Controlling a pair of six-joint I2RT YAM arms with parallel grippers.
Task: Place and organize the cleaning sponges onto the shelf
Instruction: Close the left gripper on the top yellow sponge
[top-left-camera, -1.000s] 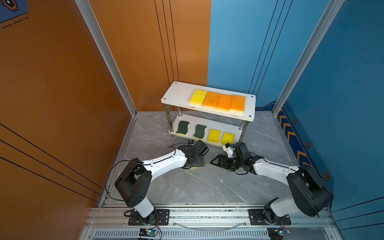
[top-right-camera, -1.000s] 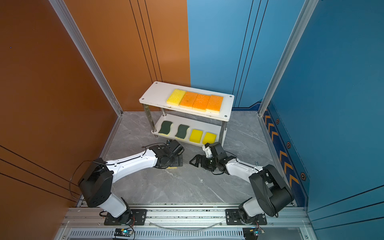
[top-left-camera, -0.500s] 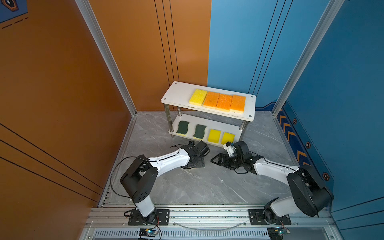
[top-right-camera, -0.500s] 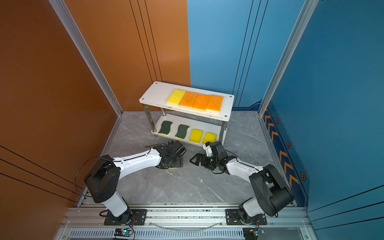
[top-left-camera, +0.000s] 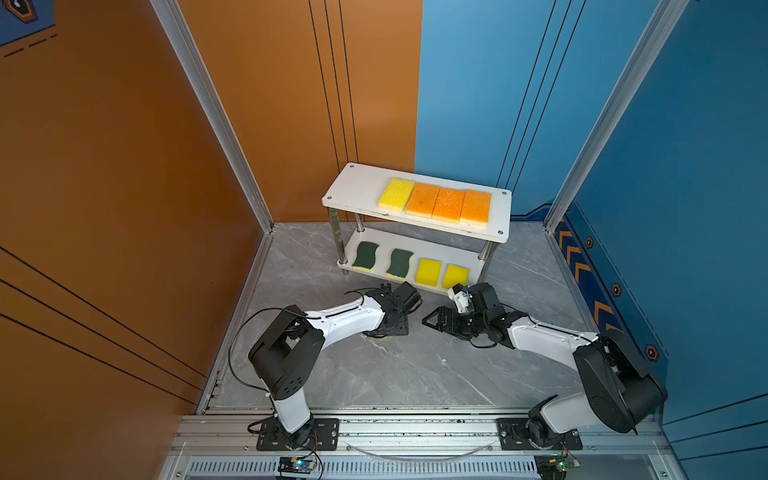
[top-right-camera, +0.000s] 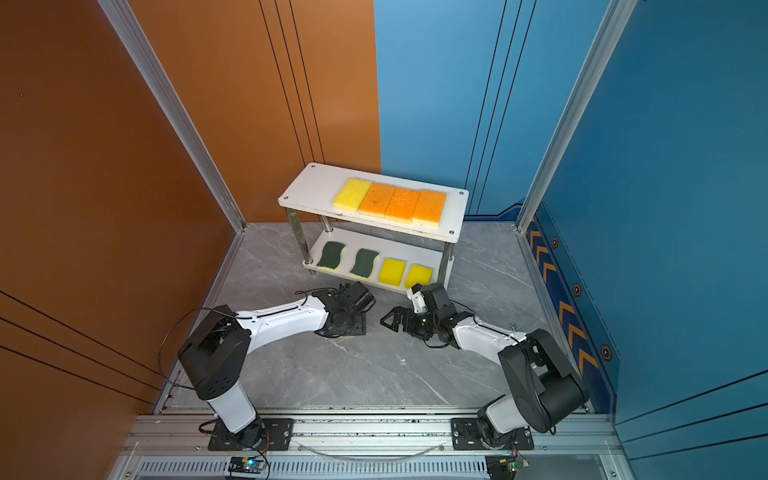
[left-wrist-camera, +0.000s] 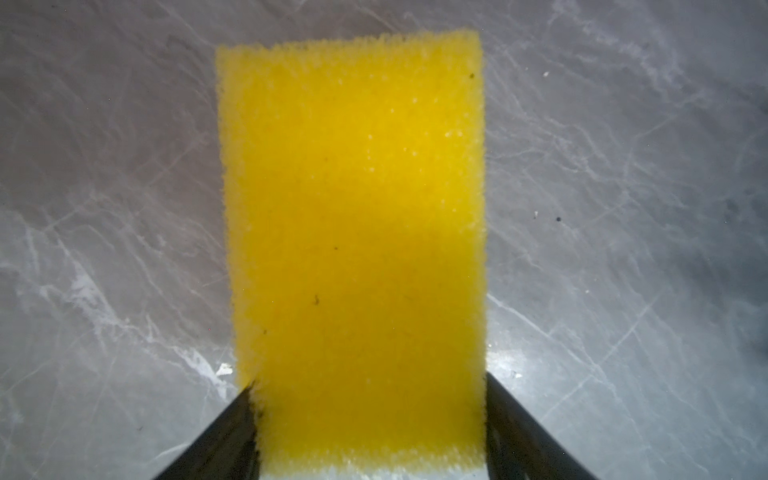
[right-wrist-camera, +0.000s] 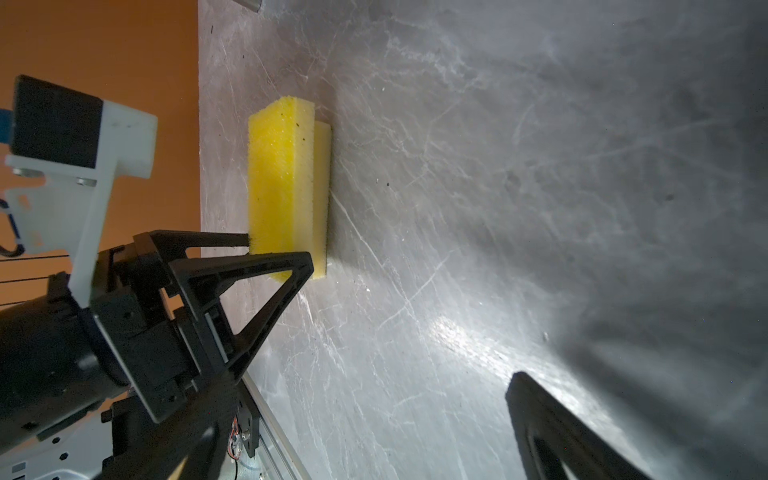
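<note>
Left wrist view — left tool (left-wrist-camera: 370, 415) pinching yellow sponge (left-wrist-camera: 353, 228) on floor (left-wrist-camera: 623, 208).

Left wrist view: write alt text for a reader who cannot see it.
A yellow sponge lies flat on the grey marbled floor, filling the middle of the picture. The left gripper has a dark finger against each long side of its near end.

A: Change since a second back?
B: Left arm elbow swings in toward 2 o'clock, and the left gripper (left-wrist-camera: 370, 415) narrows from wide open until both fingers touch the yellow sponge (left-wrist-camera: 353, 232) on the floor.
A: Anything else?
B: Right gripper (top-left-camera: 434, 322) creeps slightly toward 12 o'clock.
</note>
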